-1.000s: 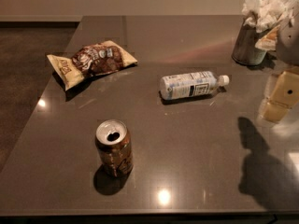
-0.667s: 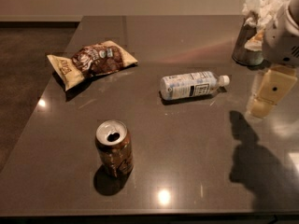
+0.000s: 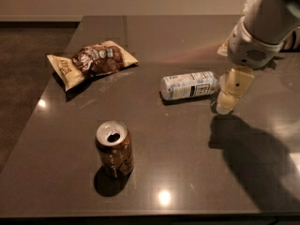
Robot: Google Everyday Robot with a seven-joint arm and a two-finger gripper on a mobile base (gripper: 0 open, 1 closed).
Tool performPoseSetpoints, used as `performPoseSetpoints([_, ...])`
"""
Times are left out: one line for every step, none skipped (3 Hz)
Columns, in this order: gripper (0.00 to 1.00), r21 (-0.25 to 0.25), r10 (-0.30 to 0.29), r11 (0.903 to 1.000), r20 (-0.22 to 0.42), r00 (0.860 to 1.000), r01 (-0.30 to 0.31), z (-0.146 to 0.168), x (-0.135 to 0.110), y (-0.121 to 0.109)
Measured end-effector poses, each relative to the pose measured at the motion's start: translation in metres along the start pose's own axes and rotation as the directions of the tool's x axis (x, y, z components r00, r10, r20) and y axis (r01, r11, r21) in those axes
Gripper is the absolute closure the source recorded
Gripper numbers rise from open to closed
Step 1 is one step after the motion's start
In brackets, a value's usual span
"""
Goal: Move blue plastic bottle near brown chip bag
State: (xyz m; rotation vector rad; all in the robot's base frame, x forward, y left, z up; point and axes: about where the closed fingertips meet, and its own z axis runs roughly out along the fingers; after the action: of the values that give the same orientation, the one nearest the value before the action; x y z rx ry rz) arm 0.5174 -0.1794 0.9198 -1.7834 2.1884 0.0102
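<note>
**A:** What takes up most of the view?

**B:** A dark, glossy table (image 3: pixel 187 182). A strip of darker floor (image 3: pixel 28 102) runs along its 9 o'clock side.

**A:** And the robot?

**B:** Its white arm (image 3: pixel 262 27) comes in from 2 o'clock and reaches down over the tabletop. Below it, at about 4 o'clock, a broad shadow (image 3: pixel 253 158) lies on the surface.

**A:** Where is the brown chip bag?

**B:** The brown chip bag (image 3: pixel 93 62) lies flat at 10 o'clock. It is crinkled, dark in the middle and tan at both ends.

**A:** And the bottle?

**B:** The blue plastic bottle (image 3: pixel 190 85) lies on its side on the table, a little off centre toward 2 o'clock. Its length runs from 9 to 3, and the label faces up. Seen from the bottle, the bag is at 10 o'clock, well apart, with bare table between them.

**A:** Anything smaller?

**B:** A brown soda can (image 3: pixel 114 149) stands upright at 7 o'clock with its top open. It is well apart from both the bag and the bottle.

**A:** And the gripper?

**B:** The gripper (image 3: pixel 227 102) is tan and points down at the table at 3 o'clock, just beside the bottle's 3 o'clock end. I cannot tell whether it is set wide or narrow, or whether it touches the bottle.
</note>
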Motion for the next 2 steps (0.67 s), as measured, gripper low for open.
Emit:
performPoseSetpoints([0.0,-0.037,-0.031,0.9988,0.015,0.999,0.032,0.037,-0.007,-0.024])
performPoseSetpoints([0.0,-0.052,-0.062,0.9966,0.028,0.998,0.063,0.057,-0.012,-0.037])
